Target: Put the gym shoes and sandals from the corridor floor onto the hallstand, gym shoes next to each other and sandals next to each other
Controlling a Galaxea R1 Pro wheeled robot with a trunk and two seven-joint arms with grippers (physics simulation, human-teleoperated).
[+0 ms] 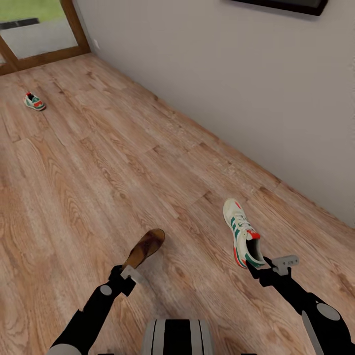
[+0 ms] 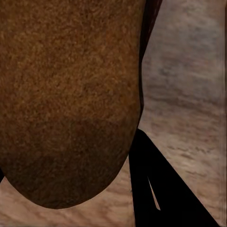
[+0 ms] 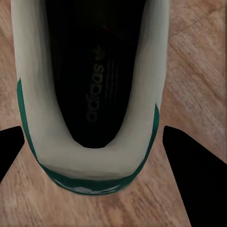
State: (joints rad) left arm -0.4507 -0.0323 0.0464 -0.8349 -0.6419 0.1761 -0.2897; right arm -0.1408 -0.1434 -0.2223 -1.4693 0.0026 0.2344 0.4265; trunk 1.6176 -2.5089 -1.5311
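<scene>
Wood floor by wall: R gripper clamps sneaker at heel, long axis running ahead of fingers; L gripper grips sandal likewise. 2nd sneaker far off, nearer L arm.

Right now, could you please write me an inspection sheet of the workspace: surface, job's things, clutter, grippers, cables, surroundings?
Surface: corridor floor of light brown wood-grain planks.
Job's things: one gym shoe at the right gripper, heel toward it; a second gym shoe lies far off near the door; one brown sandal at the left gripper. Hallstand: nothing seen.
Clutter: nothing seen.
Grippers: left gripper shut on the sandal; right gripper at the near shoe's heel, with fingers on either side of it, apparently gripping it.
Cables: nothing seen.
Surroundings: grey wall along the right, wood-framed door at the far end, dark panel high on the wall.
</scene>
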